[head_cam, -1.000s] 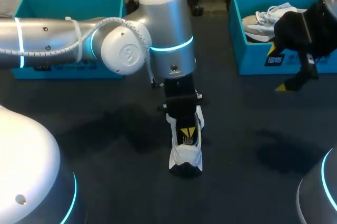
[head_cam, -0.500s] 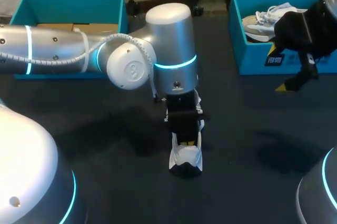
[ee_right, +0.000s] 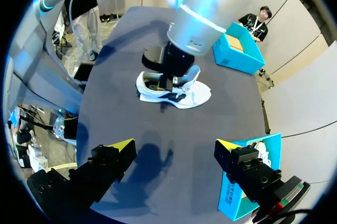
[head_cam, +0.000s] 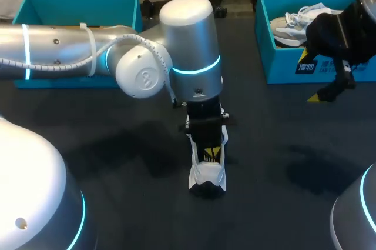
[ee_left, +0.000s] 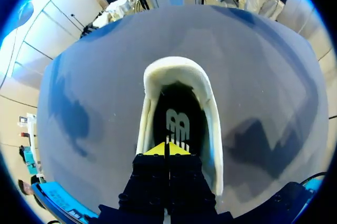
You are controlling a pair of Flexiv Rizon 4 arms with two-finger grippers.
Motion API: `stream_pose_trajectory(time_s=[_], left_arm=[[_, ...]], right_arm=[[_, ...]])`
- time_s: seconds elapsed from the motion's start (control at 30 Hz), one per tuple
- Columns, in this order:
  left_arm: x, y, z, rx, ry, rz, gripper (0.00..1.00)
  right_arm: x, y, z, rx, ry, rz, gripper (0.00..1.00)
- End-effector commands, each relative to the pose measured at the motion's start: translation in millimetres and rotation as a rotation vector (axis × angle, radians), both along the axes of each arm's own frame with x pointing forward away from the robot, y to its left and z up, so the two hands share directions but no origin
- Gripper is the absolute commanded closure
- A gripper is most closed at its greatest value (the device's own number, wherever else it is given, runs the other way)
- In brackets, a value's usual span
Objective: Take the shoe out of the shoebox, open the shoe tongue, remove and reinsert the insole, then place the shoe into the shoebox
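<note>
1. Shoe (head_cam: 207, 172) is lying on the table (head_cam: 117, 203) near its middle in the head view, outside the right-hand shoebox (head_cam: 282, 69). Its long axis is running from the robot's side toward the far edge. The left gripper (head_cam: 210, 151) is hanging straight over its opening, so the left arm (head_cam: 59, 50) is plainly the nearer one. The right gripper (head_cam: 309, 77) is hovering well apart, in front of that shoebox (which is holding a pale sneaker (head_cam: 294, 23)).
2. In the left wrist view, the left gripper's yellow tips are pressing together with no gap, inside the shoe's opening and just above the dark insole (ee_left: 176, 124). Nothing is showing between them, so whether they are nipping the insole's edge cannot be told. The shoe's axis is lining up with the fingers, its rounded end lying ahead.
3. In the right wrist view, the right gripper's fingers are standing wide apart and empty. The shoe is sitting far ahead of them, under the left arm (so the insole work is probably falling to the left arm).
</note>
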State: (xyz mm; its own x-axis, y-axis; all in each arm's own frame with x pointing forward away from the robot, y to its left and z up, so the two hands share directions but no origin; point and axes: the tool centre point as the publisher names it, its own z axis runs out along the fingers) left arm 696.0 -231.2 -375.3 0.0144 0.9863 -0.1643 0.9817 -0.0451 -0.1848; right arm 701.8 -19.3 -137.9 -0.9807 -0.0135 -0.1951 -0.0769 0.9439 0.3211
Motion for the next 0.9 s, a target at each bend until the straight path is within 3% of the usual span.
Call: stream_pose_trajectory(time_s=[0.03,0.43,0.77,0.9], left_arm=[[-1.1,0,-4,0.007,-0.096,0.015,1.0],[2.2,8,-35,0.012,-0.125,0.041,1.0],[-13.8,11,-1,0.0,-0.13,0.024,1.0],[-23.2,10,-1,0.014,-0.085,0.011,1.0]], right_arm=[[2.7,2,0,-0.004,0.004,-0.001,0.0],[2.7,2,0,-0.004,0.004,-0.001,0.0],[2.7,2,0,-0.004,0.004,-0.001,0.0],[2.7,2,0,-0.004,0.004,-0.001,0.0]])
